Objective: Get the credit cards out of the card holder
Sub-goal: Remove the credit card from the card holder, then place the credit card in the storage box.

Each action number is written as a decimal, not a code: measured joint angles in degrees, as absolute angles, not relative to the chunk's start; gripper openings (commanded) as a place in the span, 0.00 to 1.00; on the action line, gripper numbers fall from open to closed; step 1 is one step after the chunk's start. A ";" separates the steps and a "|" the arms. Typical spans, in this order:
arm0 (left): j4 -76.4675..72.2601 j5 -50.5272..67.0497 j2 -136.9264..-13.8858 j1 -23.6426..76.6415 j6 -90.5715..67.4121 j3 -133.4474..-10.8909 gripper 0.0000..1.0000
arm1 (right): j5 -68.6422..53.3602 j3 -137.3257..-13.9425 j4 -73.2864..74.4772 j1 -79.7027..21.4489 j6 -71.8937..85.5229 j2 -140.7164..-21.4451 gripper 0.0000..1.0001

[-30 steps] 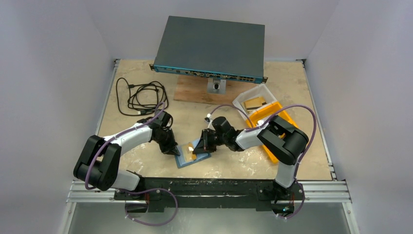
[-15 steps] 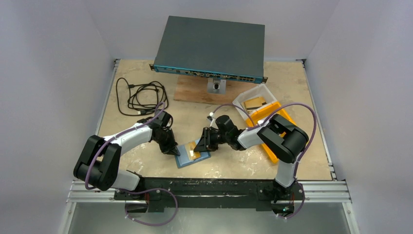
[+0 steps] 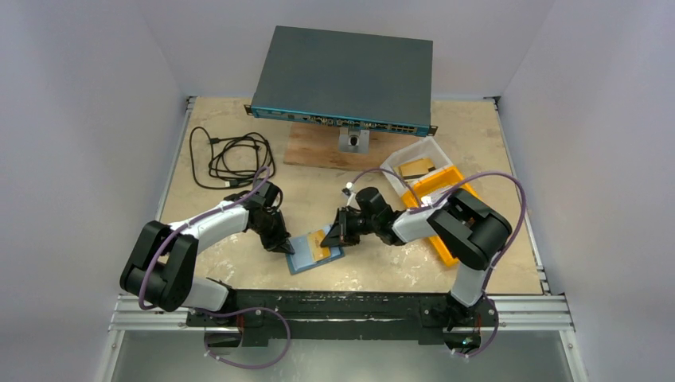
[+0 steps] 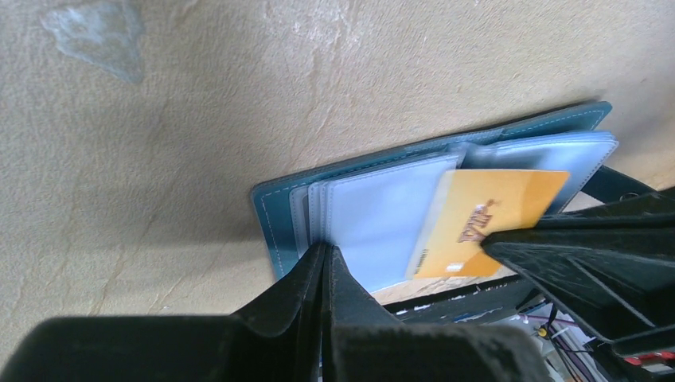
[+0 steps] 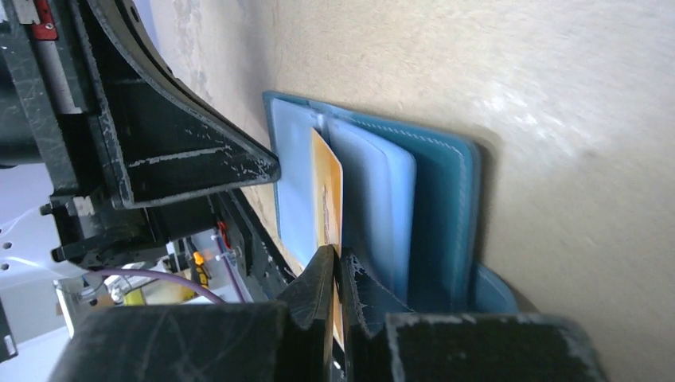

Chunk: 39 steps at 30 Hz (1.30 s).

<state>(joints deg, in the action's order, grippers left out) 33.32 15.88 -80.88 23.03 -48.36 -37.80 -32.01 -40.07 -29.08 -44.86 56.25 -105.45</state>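
Note:
The teal card holder [image 3: 306, 256] lies open on the table, its clear pockets up [image 4: 374, 215]. An orange credit card [image 4: 487, 213] sticks partway out of a pocket, seen edge-on in the right wrist view [image 5: 328, 199]. My right gripper [image 3: 336, 236] is shut on the card's free edge [image 5: 337, 261]. My left gripper [image 3: 286, 247] is shut, and its tips press down on the holder's left pocket edge [image 4: 325, 251]. In the right wrist view the holder's teal cover [image 5: 450, 215] lies under the pockets. No other credit card shows in the holder.
A clear tub [image 3: 410, 156] holding a gold card [image 3: 416, 168] and an orange bin [image 3: 447, 180] stand behind my right arm. A coiled black cable [image 3: 231, 159] lies back left. A network switch [image 3: 342, 76] sits on a wooden board [image 3: 314, 150] at the back.
My right gripper opened briefly, shut again on the orange card and shifted slightly right. The left gripper has not moved.

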 measured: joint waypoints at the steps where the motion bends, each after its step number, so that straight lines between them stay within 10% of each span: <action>1: 33.32 15.88 -80.82 23.03 -48.36 -37.80 0.00 | -31.31 -39.20 -27.94 -44.49 56.03 -103.68 0.00; 12: 33.93 14.13 -78.72 23.03 -46.76 -37.63 0.02 | -23.51 -35.70 -14.41 -41.47 53.49 -88.38 0.00; 27: 37.47 17.21 -66.48 23.07 -41.25 -46.15 0.67 | -8.16 -36.42 8.51 -38.68 55.46 -61.89 0.00; 39: 39.18 20.82 -65.43 23.07 -38.24 -47.05 0.68 | -0.25 -38.72 16.14 -15.51 58.02 -54.39 0.00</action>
<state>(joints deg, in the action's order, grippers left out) 39.18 20.82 -65.43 23.07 -38.24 -47.05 -0.25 -38.72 16.14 -15.51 58.02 -54.39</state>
